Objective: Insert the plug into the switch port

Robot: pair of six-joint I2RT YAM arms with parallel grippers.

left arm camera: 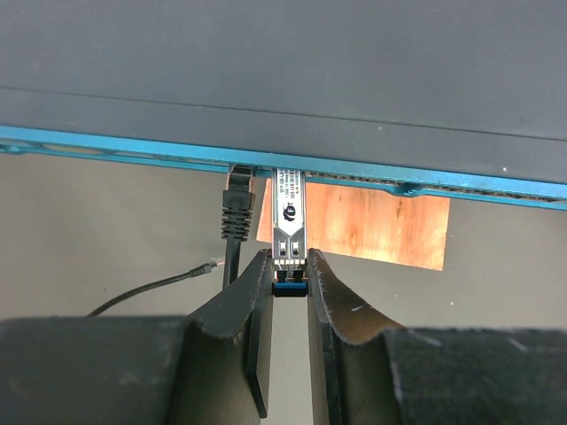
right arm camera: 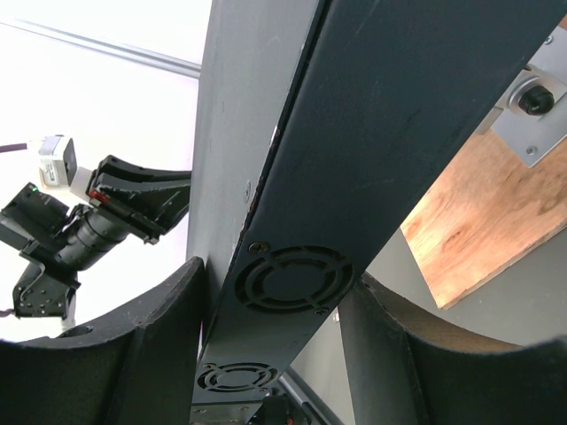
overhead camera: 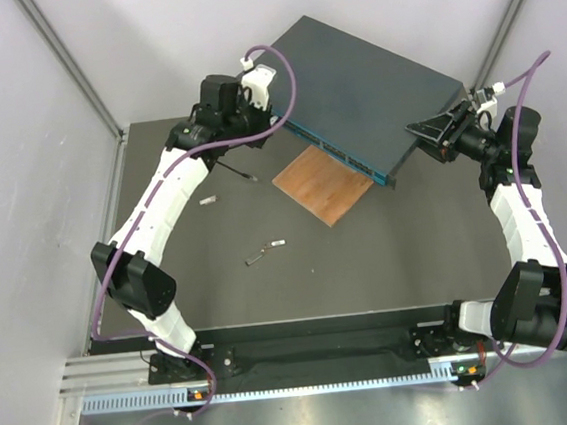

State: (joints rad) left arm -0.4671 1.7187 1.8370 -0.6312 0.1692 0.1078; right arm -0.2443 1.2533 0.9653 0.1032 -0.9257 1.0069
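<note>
- Top external view, far left: a small loose grey piece (overhead camera: 209, 201) lies on the dark table (overhead camera: 418, 250). More small pieces (overhead camera: 264, 253) lie nearer the centre. All are well apart from the switch (overhead camera: 372, 83).
- Left wrist view, left side: a loose cable end (left arm camera: 209, 263) with a pale tip lies on the table, short of the teal front face (left arm camera: 115, 142).
- Just right of that: the plug (left arm camera: 237, 199), black-booted, sits in a switch port (left arm camera: 240, 167). Its thin cable drops behind my left finger. I cannot tell whether the loose end belongs to this same cable.
- Just beside the plug: a silver module (left arm camera: 289, 208) stands in the neighbouring port. My left gripper (left arm camera: 290, 261) is clenched on its blue tail, one finger on each side.
- Centre of the top view: the wooden board (overhead camera: 323, 184) lies flat, its far edge tucked under the switch's front.
- Right wrist view: my right gripper (right arm camera: 282, 279) straddles the switch's vented end. My fingers (right arm camera: 168, 345) bear on its two broad faces, grasping it.
</note>
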